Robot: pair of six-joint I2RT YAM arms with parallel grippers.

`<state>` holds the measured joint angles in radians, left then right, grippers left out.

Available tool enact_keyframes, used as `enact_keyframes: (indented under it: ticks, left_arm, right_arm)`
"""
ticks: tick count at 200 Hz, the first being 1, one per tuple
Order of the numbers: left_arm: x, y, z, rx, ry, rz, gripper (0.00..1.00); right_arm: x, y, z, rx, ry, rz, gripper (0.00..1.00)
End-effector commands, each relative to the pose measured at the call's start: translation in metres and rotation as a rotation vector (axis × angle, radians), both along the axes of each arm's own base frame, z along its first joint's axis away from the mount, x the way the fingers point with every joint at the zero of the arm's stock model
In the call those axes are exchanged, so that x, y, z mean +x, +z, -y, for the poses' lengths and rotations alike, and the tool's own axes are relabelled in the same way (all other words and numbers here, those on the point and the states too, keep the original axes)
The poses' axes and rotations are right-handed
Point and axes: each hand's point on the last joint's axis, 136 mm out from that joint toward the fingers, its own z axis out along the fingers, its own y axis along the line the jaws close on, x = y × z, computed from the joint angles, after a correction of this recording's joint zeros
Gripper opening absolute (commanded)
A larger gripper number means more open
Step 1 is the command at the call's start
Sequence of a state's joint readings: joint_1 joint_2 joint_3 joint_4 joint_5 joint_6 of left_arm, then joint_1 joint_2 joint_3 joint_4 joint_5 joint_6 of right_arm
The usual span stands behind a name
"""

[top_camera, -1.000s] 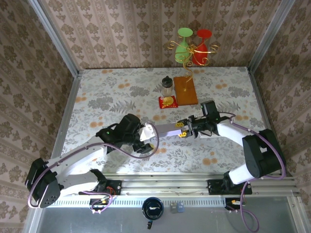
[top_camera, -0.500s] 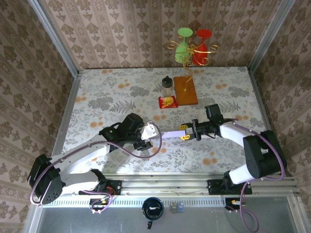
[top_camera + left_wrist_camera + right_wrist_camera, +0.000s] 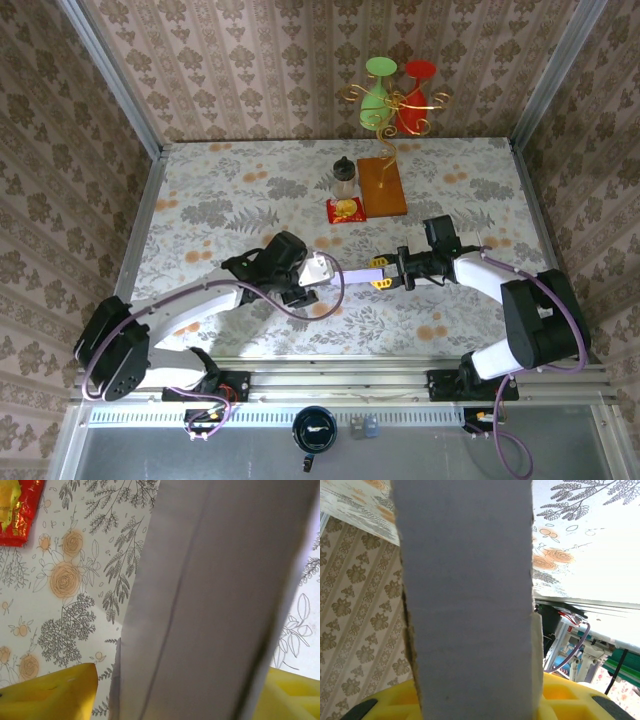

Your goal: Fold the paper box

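The paper box (image 3: 352,272) is a flat lavender-grey strip held level above the table, between the two grippers. My right gripper (image 3: 386,273) is shut on its right end. In the right wrist view the box (image 3: 467,595) stands up between the yellow fingers (image 3: 570,697), with my right gripper (image 3: 475,695) pinching it. My left gripper (image 3: 318,271) is at the box's left end, by a white flap. In the left wrist view the box (image 3: 215,600) runs between the yellow fingers (image 3: 50,695). My left gripper (image 3: 182,685) stands open, with a strip of table showing between the left finger and the box.
A small jar (image 3: 345,178), a red packet (image 3: 346,209) and a wooden base (image 3: 383,186) carrying a green and a red glass (image 3: 398,95) stand at the back of the floral table (image 3: 220,190). The red packet (image 3: 17,510) lies just beyond the left gripper. Patterned walls enclose three sides.
My left gripper has moved right along the box toward the right gripper, and the visible lavender span between them is shorter. The right gripper has shifted only slightly.
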<state>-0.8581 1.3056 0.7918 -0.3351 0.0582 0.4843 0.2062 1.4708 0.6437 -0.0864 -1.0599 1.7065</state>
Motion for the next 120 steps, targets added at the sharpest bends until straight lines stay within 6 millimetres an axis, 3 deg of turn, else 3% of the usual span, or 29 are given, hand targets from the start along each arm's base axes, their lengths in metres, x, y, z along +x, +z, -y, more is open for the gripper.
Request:
enact_keyframes:
  ticks: [1,42,78,120]
  left_arm:
    - [0.012,0.017,0.016,-0.033,-0.025,0.062,0.70]
    - [0.011,0.012,0.025,-0.034,-0.051,0.022,0.60]
    - [0.010,0.009,0.028,-0.049,-0.061,-0.031,0.54]
    - [0.010,0.011,0.033,-0.089,-0.044,-0.108,0.50]
  right_arm:
    - [-0.019,-0.031,0.010,-0.055,-0.036,-0.182,0.37]
    - [-0.010,-0.039,0.023,-0.058,-0.078,-0.196,0.44]
    - [0.011,-0.026,0.026,-0.046,-0.099,-0.143,0.54]
    - [0.026,-0.011,0.032,-0.051,-0.120,-0.095,0.56]
